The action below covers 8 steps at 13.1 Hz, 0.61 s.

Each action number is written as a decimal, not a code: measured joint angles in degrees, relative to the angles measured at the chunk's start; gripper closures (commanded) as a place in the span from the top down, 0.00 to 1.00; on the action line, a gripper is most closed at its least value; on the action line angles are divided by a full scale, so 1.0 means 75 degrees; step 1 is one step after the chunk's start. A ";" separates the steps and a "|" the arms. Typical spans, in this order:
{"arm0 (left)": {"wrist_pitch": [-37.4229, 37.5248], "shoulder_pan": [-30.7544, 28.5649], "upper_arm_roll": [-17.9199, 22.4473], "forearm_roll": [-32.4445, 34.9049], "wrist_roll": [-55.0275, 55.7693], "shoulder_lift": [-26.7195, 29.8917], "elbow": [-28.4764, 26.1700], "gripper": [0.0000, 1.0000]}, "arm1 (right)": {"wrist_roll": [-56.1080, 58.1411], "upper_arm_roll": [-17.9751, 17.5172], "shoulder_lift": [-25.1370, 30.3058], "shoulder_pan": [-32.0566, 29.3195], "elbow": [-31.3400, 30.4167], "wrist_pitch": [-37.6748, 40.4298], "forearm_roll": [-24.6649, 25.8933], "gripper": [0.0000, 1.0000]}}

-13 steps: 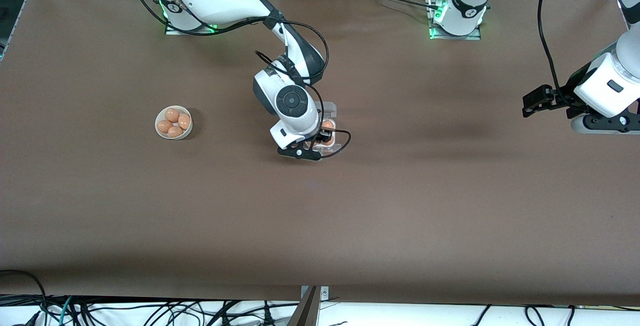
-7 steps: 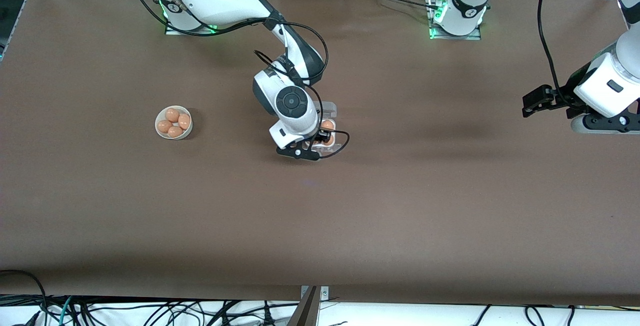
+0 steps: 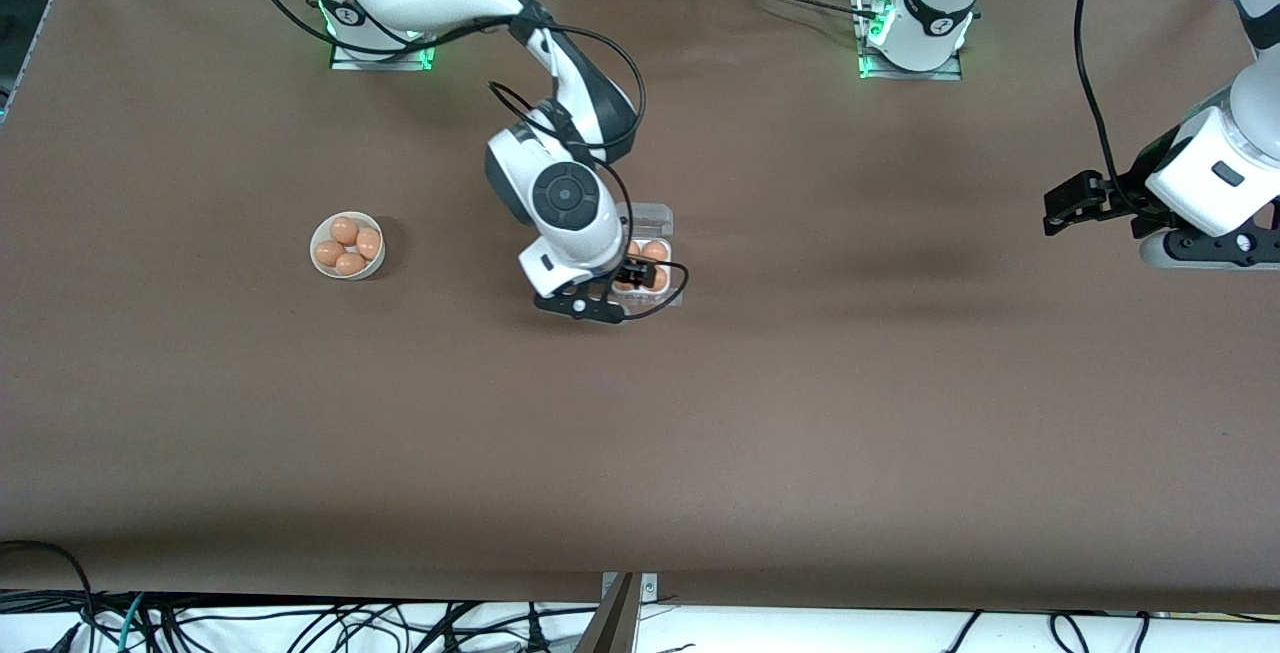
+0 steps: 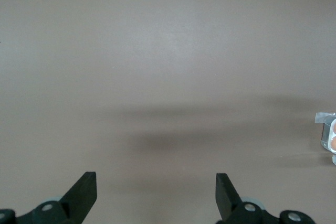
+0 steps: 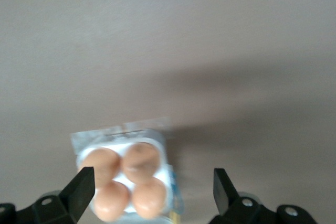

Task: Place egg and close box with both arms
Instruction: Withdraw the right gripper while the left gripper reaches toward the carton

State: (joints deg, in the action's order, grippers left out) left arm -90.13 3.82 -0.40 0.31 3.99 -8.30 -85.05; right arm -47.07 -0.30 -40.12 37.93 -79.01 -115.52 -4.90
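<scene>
Brown desk (image 3: pixel 800 413): 4 eggs fill the box (image 5: pixel 126 179), lid open. Right tool (image 5: pixel 149 192) spread above could clip it; left tool (image 4: pixel 156 195), spread, waits.

A: Right arm?
B: Reaching out from its base toward mid-worktop, wrist bent downward, right tool (image 5: pixel 150 182) hanging low with fingers (image 5: pixel 81 184) spread wide, gripping nothing.
A: And the left?
B: Waiting off at its own end of the worktop, forearm angled down, left tool (image 4: pixel 156 187) above bare surface, fingers (image 4: pixel 85 186) wide apart, empty.
</scene>
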 measured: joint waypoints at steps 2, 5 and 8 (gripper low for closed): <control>0.0000 0.0102 -0.0101 -0.0005 0.0007 -0.0085 0.0000 1.00 | 0.0589 0.0420 0.0551 -0.0077 -0.0031 0.0807 -0.0002 1.00; -0.0001 0.0572 -0.0173 -0.0206 0.0552 -0.0198 0.0000 0.96 | 0.1846 0.1254 0.1751 -0.0157 -0.0954 0.1139 -0.0034 1.00; -0.0001 0.1161 -0.0198 -0.0863 0.1625 -0.0266 0.0000 0.68 | 0.3554 0.2435 0.3172 -0.0186 -0.2361 0.1260 -0.0158 1.00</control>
State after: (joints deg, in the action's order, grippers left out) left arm -90.13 12.53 -1.88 -6.16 16.18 -10.29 -85.05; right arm -20.41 17.96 -16.33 36.54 -96.72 -106.07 -6.08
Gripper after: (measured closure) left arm 0.040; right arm 0.000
